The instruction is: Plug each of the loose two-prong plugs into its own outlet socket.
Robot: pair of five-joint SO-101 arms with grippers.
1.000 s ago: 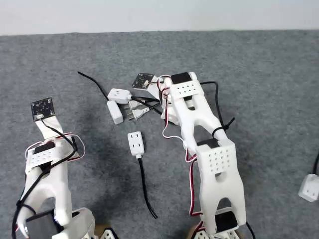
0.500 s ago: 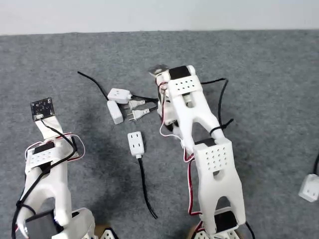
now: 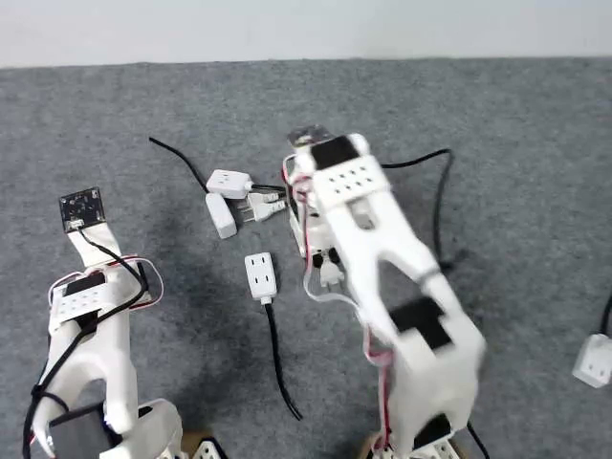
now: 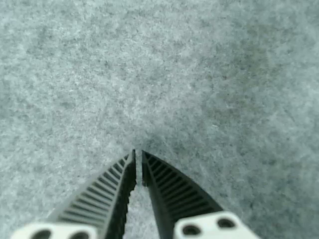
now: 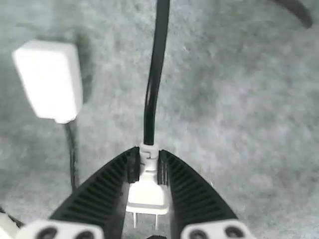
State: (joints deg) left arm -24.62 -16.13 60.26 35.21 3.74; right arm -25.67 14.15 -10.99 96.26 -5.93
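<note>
1. Closest in is the left gripper (image 4: 138,152). In its own wrist view the ribbed fingers are pressed nearly together with just a sliver between them. There's nothing in them, and it hangs over bare grey carpet (image 4: 224,74). The high view adds where that is: the left arm (image 3: 91,325) sits down at the near left corner, well apart from all the plugs.
2. Next is the right gripper (image 5: 147,151). Its wrist view makes the grip plain: the fingers are clamped on a white two-prong plug (image 5: 146,191), one on each side of the body. The prongs point back toward the camera and the black cord (image 5: 154,74) runs straight away from it.
3. From the high view that grip shows at the left edge of the right arm (image 3: 382,249), with the white plug between the fingertips. You get the layout, too: the arm's wrist is just beside the outlet socket (image 3: 260,273), on its right. The socket's own black lead trails back toward the robot.
4. A bit farther out, a loose plug (image 3: 260,202) lies on the carpet just beside two white blocks.
5. Those are an outlet block (image 3: 228,182) and a second white block (image 3: 221,216), and they touch each other.
6. Way off at the right edge there's another white outlet (image 3: 593,361).
</note>
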